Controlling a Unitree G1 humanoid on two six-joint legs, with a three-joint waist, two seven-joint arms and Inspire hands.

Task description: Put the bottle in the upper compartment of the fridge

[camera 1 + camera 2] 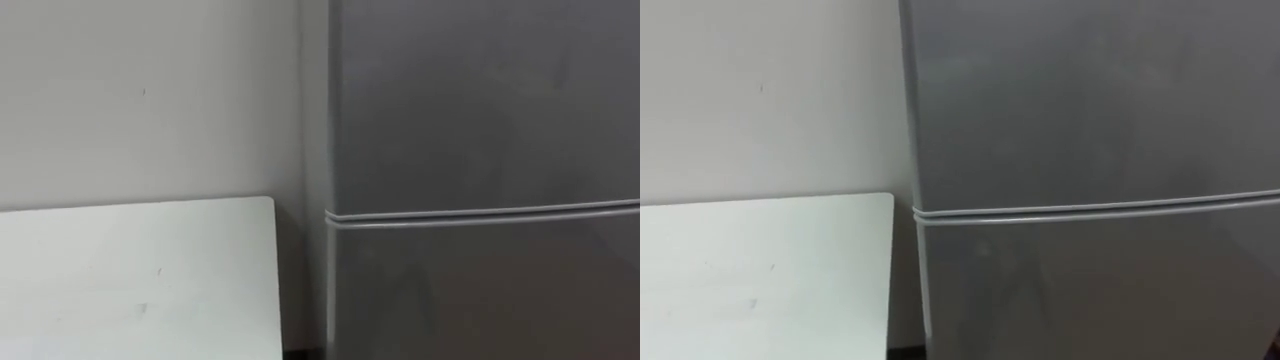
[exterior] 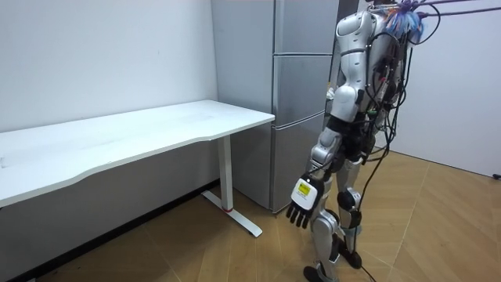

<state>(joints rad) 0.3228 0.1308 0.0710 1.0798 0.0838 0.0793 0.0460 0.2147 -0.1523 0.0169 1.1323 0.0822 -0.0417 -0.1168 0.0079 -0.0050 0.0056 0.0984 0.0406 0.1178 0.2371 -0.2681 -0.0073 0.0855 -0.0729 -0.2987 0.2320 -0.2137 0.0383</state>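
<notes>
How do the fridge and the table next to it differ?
The fridge is grey, the table white. The fridge is a tall box with all three doors shut; the table is a low flat top on a slim leg. The fridge rises well above the table's top. Shared: both stand side by side at the wall, a narrow gap between them.
</notes>
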